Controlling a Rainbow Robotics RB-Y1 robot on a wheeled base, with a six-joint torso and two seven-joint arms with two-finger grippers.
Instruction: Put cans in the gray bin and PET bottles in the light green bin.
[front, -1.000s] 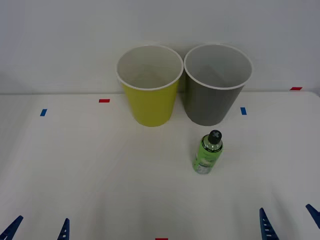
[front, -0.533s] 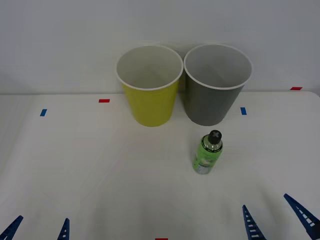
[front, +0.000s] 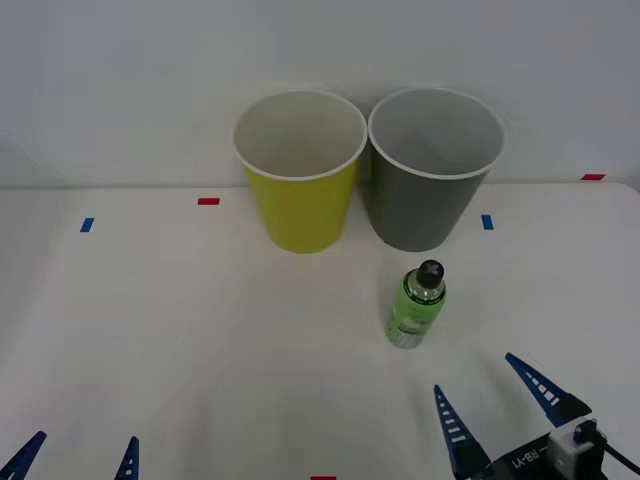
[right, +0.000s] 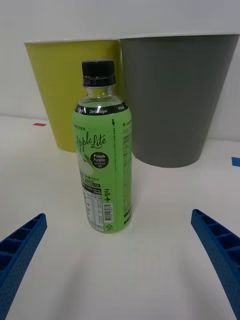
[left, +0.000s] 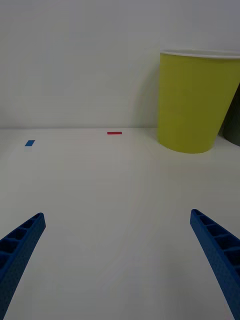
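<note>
The PET bottle (front: 415, 305), clear with a bright green label and a black cap, stands upright on the white table just in front of the gray bin (front: 432, 180). The light green bin (front: 300, 190) stands beside the gray one, on its left. My right gripper (front: 492, 400) is open, a short way in front of the bottle and slightly to its right. In the right wrist view the bottle (right: 102, 150) stands ahead of the right gripper (right: 119, 255), apart from both fingers. My left gripper (front: 75, 462) rests open at the near left edge. Cans are out of view.
Small tape marks lie on the table (front: 180, 330): red (front: 208, 201) and blue (front: 87, 225) on the left, blue (front: 487, 222) and red (front: 592, 177) on the right. A white wall rises right behind the bins.
My right gripper has moved forward and to the left, closing in on the bottle. The bottle, both bins and the left gripper have stayed where they were.
</note>
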